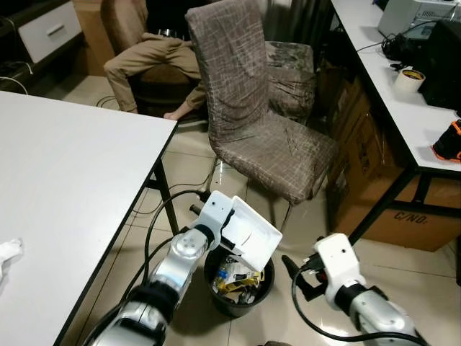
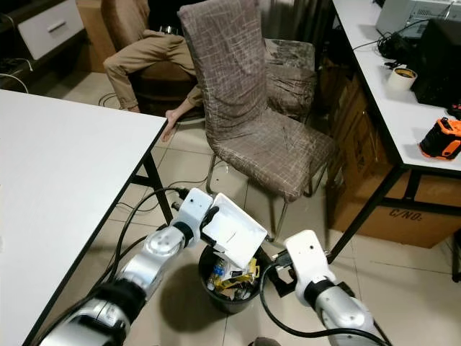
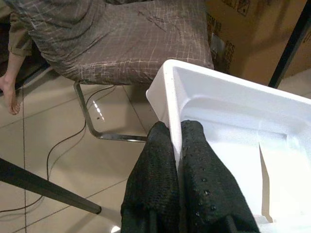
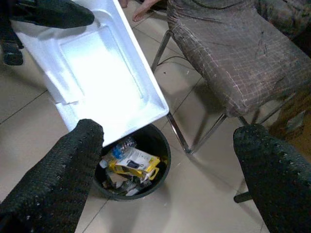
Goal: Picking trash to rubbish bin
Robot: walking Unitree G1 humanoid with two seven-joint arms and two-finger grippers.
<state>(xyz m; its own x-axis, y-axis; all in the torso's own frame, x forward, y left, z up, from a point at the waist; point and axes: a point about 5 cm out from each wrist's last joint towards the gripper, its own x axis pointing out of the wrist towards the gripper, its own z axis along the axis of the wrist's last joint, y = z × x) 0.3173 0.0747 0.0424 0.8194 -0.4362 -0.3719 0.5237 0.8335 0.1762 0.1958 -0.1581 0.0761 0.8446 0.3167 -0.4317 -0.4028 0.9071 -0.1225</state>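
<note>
My left end effector (image 3: 176, 141) is clamped on the rim of a white foam tray (image 1: 252, 232); one finger sits on each side of the wall. I hold the tray tilted directly above the rubbish bin (image 1: 216, 288), with its lower edge just over the bin mouth. The bin is black and round and stands on the tiled floor (image 1: 403, 281). It already contains mixed trash, including a yellow package (image 4: 138, 165).

My right end effector (image 1: 292, 268) hangs just beside the bin on its right. Its fingers (image 4: 63, 170) are spread wide and hold nothing.

On my left, a white tabletop (image 1: 65, 187) runs close past the bin. Its black-edged corner and one black leg (image 1: 166, 193) stand just beside my left arm. A crumpled white item (image 1: 9, 254) lies at the tabletop's near left edge. Black cables (image 1: 155, 216) trail over the floor under that corner.

Behind the bin stands a chair in a brown patterned cover (image 1: 252, 108), its chrome legs near the bin. On the right, a second tabletop (image 1: 403, 108) carries a tape roll (image 1: 409, 79) and dark equipment, with cardboard boxes (image 1: 374, 194) beneath it. At the far end of the room a person sits, legs (image 1: 148, 58) stretched out.
</note>
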